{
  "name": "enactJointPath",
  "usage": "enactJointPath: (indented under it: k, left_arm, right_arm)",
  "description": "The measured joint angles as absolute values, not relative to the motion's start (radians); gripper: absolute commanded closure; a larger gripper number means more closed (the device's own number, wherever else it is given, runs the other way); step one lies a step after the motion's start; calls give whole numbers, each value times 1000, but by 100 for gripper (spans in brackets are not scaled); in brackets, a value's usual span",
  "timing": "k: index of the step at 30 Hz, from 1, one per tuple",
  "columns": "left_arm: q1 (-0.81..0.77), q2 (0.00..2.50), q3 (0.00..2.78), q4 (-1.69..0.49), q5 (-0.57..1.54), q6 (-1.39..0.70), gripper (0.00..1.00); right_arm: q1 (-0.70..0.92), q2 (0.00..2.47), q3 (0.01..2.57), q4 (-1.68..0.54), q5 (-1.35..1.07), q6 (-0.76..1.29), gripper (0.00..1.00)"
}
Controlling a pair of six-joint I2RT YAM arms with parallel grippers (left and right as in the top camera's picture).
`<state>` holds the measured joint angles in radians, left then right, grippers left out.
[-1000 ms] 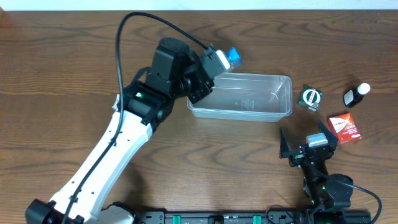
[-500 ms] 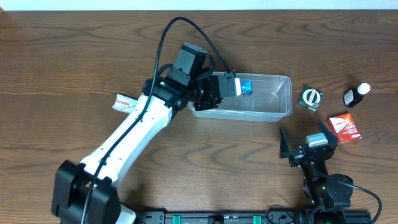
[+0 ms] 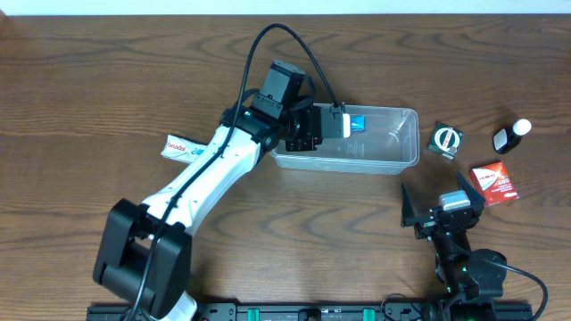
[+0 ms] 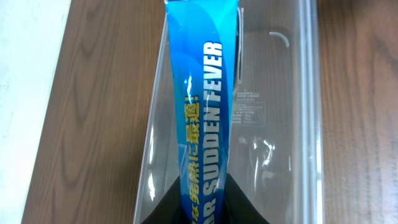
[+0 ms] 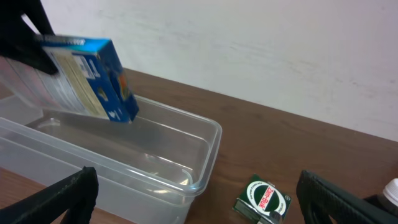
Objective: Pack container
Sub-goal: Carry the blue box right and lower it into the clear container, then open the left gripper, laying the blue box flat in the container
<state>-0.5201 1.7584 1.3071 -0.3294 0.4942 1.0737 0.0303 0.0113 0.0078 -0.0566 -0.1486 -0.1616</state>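
The worktop (image 3: pixel 89 71) was dark brown wood with clear grain. The left end effector (image 3: pixel 335 124) clamped one end of a glossy blue rectangular box (image 4: pixel 205 93), tilted into the middle of the container (image 3: pixel 407 143), a clear, round-cornered plastic bin at mid-worktop. The right end effector (image 3: pixel 442 210) gaped wide, holding nothing.

The left end effector (image 3: pixel 334 123) grips a blue box (image 3: pixel 355 124) within the outline of the clear container (image 3: pixel 412 143), near its middle, on the table (image 3: pixel 89 71). To the container's right lie a green-and-white box (image 3: pixel 445 140), a dark bottle (image 3: pixel 508 137) with a white cap, and a red box (image 3: pixel 494 181). The right end effector (image 3: pixel 442 209) sits near the front edge with its fingers spread. A white packet (image 3: pixel 177 147) lies beside the left arm.
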Motion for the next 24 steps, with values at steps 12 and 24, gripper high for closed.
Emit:
enactJointPath:
  k: [12,24]
  left_arm:
    - [-520,1855,1307,-310,424,1079,84]
    - [-520,1863,1307,-269,384,1101,79]
  right_arm:
    - [30,11,8,-57,-148,-162,1]
    - [30,11,8,-57,-149,-162,1]
